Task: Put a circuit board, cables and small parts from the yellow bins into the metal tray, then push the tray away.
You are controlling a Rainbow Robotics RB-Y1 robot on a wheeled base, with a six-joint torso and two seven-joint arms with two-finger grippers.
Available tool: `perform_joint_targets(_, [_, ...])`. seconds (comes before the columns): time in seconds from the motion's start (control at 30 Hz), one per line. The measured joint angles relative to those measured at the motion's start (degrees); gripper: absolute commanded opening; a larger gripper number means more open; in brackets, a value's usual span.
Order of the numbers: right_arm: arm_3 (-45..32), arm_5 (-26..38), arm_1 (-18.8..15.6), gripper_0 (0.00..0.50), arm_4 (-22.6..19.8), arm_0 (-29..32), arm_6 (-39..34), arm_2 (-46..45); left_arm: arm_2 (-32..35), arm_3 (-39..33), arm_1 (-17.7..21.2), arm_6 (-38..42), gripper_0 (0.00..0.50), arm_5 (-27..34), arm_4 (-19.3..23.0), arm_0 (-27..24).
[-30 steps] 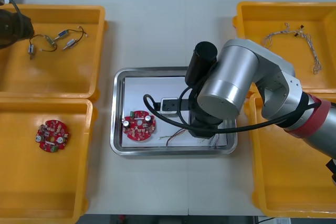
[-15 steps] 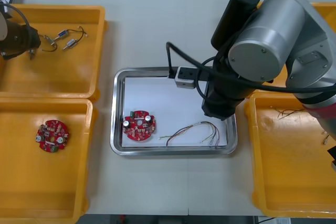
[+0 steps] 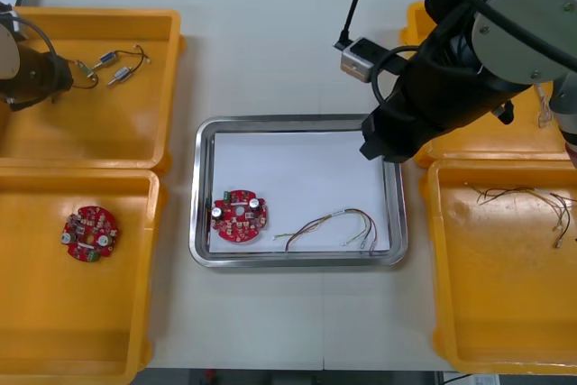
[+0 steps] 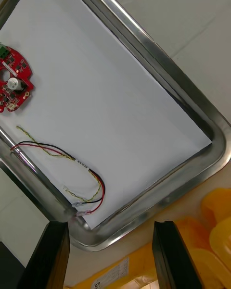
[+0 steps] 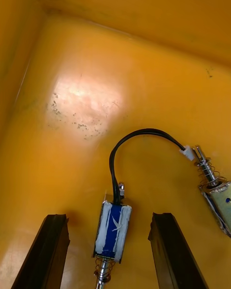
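The metal tray (image 3: 204,188), white inside, sits at the table's middle. In it lie a round red circuit board (image 3: 239,216) and a red and yellow cable (image 3: 334,225). My right arm (image 3: 451,78) hangs over the tray's back right corner. Its gripper (image 4: 110,257) is open above the tray's rim (image 4: 159,72), with the cable (image 4: 86,176) just past its fingers. My left gripper (image 5: 109,253) is open over the back left bin (image 3: 99,132). A small metal part (image 5: 113,229) wrapped in blue lies between its fingers, its black cable (image 5: 139,134) ending in a white plug beside another part (image 5: 216,197).
The front left bin (image 3: 72,313) holds a second red circuit board (image 3: 90,233). Thin cables (image 3: 518,194) lie in the front right bin (image 3: 505,295). My right arm covers most of the back right bin (image 3: 413,29). More small metal parts (image 3: 113,65) lie beyond the left gripper.
My right arm has risen out of the tray and swung back and right, leaving the red and yellow cable lying in it. The left gripper has shifted slightly toward the small parts.
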Motion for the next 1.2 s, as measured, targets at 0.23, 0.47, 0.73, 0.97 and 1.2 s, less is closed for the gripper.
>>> perform_joint_targets(0.23, [-0.68, 0.0, -2.89, 0.5, -0.69, 0.93, -5.98, -3.35, 0.0, 0.43, -0.1, -0.05, 0.204, 0.0, 0.02, 0.0])
perform_joint_targets(0.47, [-3.33, 0.01, -6.32, 0.5, -1.23, 4.9, -9.93, -8.8, 0.0, 0.56, -0.15, -0.07, 0.0, 0.0, 0.04, 0.0])
perform_joint_targets(0.73, [-4.22, 0.01, -9.97, 0.5, -0.98, 9.27, -13.1, -13.56, 0.0, 0.56, -0.2, -0.09, 0.0, 0.69, 0.12, -0.09])
perform_joint_targets(0.97, [-4.24, 0.01, -12.62, 0.5, 1.01, 12.11, -13.1, -16.75, 0.1, -1.55, -0.2, -0.12, 0.0, 7.78, 0.19, -0.59])
perform_joint_targets(1.2, [-4.15, 0.01, -14.19, 0.5, 2.23, 15.26, -13.11, -21.78, 2.29, -9.44, -0.12, -0.14, 0.0, 19.7, 0.52, -0.57])
